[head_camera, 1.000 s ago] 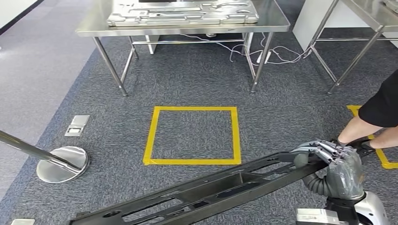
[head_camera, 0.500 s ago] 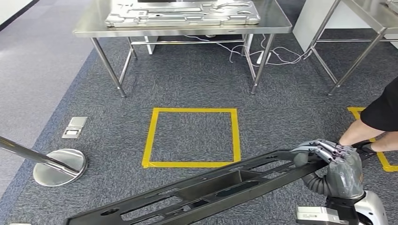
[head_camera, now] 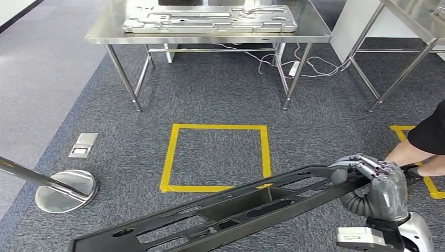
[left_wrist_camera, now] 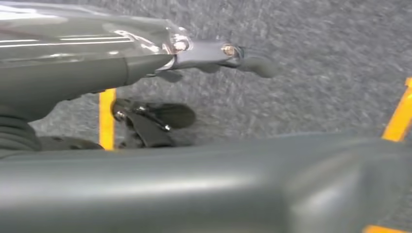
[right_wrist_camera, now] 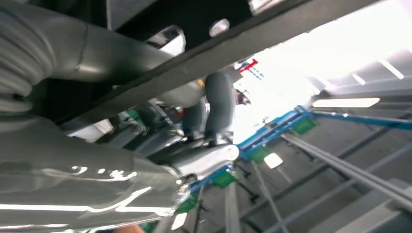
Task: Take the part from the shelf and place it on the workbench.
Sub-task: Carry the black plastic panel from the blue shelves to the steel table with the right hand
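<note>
Carrying the long black part (head_camera: 220, 215) level at 6 o'clock, your right robot hand (head_camera: 375, 186) wraps its end, likely for balance; the left robot hand's (left_wrist_camera: 145, 63) grip I cannot tell. The table (head_camera: 315, 31) waits at 12 o'clock.

View shift: camera moved, whole scene slid slightly down/right. Black frame part (head_camera: 220, 215) now overlaps near tape edge of yellow floor square (head_camera: 216, 157); was short of it. Person's leg (head_camera: 420, 152) further toward frame edge.
</note>
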Controlling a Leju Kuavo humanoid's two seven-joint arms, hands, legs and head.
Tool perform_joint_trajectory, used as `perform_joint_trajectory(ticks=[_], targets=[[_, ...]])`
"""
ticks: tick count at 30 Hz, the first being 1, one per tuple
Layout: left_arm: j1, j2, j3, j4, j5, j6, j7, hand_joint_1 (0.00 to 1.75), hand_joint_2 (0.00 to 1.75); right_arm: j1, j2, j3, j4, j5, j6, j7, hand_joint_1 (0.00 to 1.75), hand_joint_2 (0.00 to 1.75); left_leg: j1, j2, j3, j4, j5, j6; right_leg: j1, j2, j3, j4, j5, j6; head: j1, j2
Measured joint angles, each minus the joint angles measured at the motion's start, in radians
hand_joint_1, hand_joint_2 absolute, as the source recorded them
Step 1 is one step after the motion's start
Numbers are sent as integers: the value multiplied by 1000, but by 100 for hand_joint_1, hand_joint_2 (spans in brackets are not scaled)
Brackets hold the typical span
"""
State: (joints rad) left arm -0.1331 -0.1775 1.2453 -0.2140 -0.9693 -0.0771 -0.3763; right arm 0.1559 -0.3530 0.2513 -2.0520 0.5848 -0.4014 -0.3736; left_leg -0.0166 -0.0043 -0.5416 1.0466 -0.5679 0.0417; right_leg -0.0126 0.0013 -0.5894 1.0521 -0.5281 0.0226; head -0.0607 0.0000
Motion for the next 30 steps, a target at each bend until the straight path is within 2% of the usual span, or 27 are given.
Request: perform_joint_trajectory(ticks=[2,4,6,7,8,9,11,12,13,16,18,19,21,22,23,24,25,26,27,28,29,30], targets=[[-1,0,0,0,0,0,0,0,175,0,0,0,-1,-5,3,0,175,175,2,1,0,3,-8,-10,-4,0,4,-6,-1,-8,0,0],[-2,0,0,0,0,0,-1,0,175,1,2,0,-2,-8,5,0,175,175,6,1,-25,57,-41,-25,-12,-2,11,-13,-3,-16,0,0],[0,0,0,0,0,0,-1,0,175,4,5,1,-3,-15,5,0,175,175,16,1,-93,185,-93,-39,-15,-5,16,-14,-8,-20,0,0],[2,0,0,0,0,1,-1,0,175,7,7,1,-3,-20,6,1,175,175,21,1,-129,244,-109,-45,-16,-5,20,-14,-12,-19,0,0],[4,0,0,0,0,2,-1,0,175,10,9,1,-3,-25,7,2,175,175,25,1,-152,276,-106,-49,-18,-5,25,-14,-17,-17,0,0],[6,0,0,0,0,3,-1,0,175,14,10,1,-3,-28,8,3,175,175,28,1,-156,267,-80,-52,-20,-4,32,-14,-22,-14,0,0],[9,1,0,0,0,3,-1,0,175,19,11,0,-4,-31,9,6,175,175,32,1,-114,152,6,-54,-26,-3,53,-14,-36,-5,0,0],[9,1,0,0,1,3,-1,0,175,20,12,0,-4,-32,10,7,175,175,31,0,-90,92,37,-53,-26,-2,61,-14,-43,1,0,0],[9,1,0,0,1,3,-1,0,175,21,12,-1,-6,-32,10,9,175,175,30,0,-71,49,51,-50,-26,-1,66,-14,-47,7,-1,0],[10,1,0,0,3,3,0,0,175,29,12,-5,-11,-33,12,14,175,175,24,0,-59,21,37,-32,-26,1,70,-23,-51,26,-1,0],[11,1,0,0,4,3,-1,0,175,35,13,-9,-15,-32,12,17,175,175,25,1,-51,13,36,-17,-27,0,70,-10,-66,34,-1,0],[11,1,0,0,5,3,-2,0,175,38,13,-12,-18,-32,12,18,175,175,27,2,-45,8,35,-10,-27,0,56,23,-85,35,0,0],[11,1,1,0,5,2,-2,0,175,45,13,-18,-20,-31,12,20,175,175,25,3,-37,4,30,3,-24,0,-10,149,-139,32,0,0],[12,1,1,0,5,1,-1,0,175,51,13,-19,-21,-30,12,21,175,175,23,3,-33,4,26,6,-22,0,-50,214,-158,31,0,0],[13,1,1,0,5,1,-1,0,175,57,13,-20,-22,-27,12,22,175,175,20,3,-28,4,22,9,-20,0,-79,254,-159,30,0,0],[14,0,1,0,5,0,-1,0,175,64,13,-21,-23,-24,12,22,175,175,18,2,-21,4,17,10,-18,0,-91,258,-139,28,0,0],[14,0,1,0,6,0,-1,0,175,69,13,-22,-24,-22,12,22,175,175,16,1,-12,4,10,9,-16,0,-83,220,-101,26,0,0],[15,0,1,0,6,0,-1,0,175,73,13,-23,-26,-20,12,22,175,175,15,0,-2,5,3,7,-13,0,-61,155,-54,21,0,0],[15,0,1,1,6,0,-1,0,175,77,13,-24,-29,-18,12,23,175,175,12,0,7,5,-4,3,-9,-1,-38,95,-19,16,0,0],[15,-1,1,1,5,0,-1,0,175,81,12,-24,-33,-16,12,23,175,175,10,0,12,6,-10,-1,-6,-1,-18,46,-1,11,0,0],[15,-1,1,1,3,0,0,0,175,86,12,-25,-37,-13,11,24,175,175,9,0,14,6,-14,-5,-3,-1,-7,18,4,6,-1,0],[15,-1,0,1,1,0,0,0,175,91,11,-26,-41,-8,11,25,175,175,9,0,15,5,-17,-8,0,0,-3,12,-3,3,-1,0]])
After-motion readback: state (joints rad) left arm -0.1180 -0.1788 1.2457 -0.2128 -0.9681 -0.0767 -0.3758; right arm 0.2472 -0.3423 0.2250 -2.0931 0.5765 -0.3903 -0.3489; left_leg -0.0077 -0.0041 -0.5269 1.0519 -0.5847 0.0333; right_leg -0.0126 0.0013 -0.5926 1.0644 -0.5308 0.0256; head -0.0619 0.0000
